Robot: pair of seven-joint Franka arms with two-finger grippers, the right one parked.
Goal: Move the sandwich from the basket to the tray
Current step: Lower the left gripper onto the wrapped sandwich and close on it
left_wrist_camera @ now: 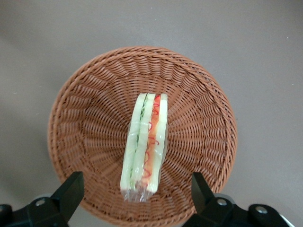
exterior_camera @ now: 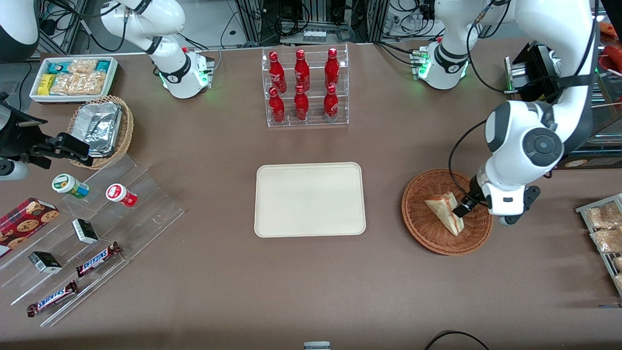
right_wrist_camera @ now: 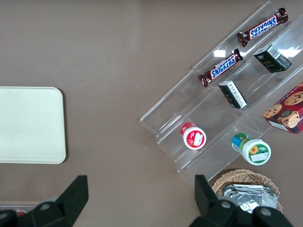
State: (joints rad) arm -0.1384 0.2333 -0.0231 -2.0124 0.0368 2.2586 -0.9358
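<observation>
**Left gripper moving over the sandwich, fingers wide apart**

Starting nearest the front camera: two Snickers bars point(exterior_camera: 73, 279) sit on the clear acrylic step display point(exterior_camera: 97, 233) toward the parked arm's end of the table, with small dark boxes point(exterior_camera: 85, 231), a red-lidded cup point(exterior_camera: 121, 195), a green-lidded cup point(exterior_camera: 70, 185) and a cookie box point(exterior_camera: 26, 221) on the steps farther from the camera.

Toward the working arm's end, the reddish-brown wicker basket point(exterior_camera: 427, 233) holds the sandwich point(exterior_camera: 444, 210), a wrapped wedge lying near the middle of the basket. In the wrist view its cut edge faces up, showing green, orange and red stripes between pale bread point(left_wrist_camera: 144, 149). The left gripper point(exterior_camera: 461, 208) is right over it, fingers point(left_wrist_camera: 71, 191) spread wide, one on each side of the sandwich and not touching it. Nothing is pinched.

Beside the basket, mid-table, is the cream tray point(exterior_camera: 272, 228), with nothing on it, well apart from the basket.

Farther from the camera: a smaller light wicker basket with foil containers point(exterior_camera: 99, 127), then a clear rack of six red bottles point(exterior_camera: 303, 87) and a white bin of snack packets point(exterior_camera: 73, 78).
</observation>
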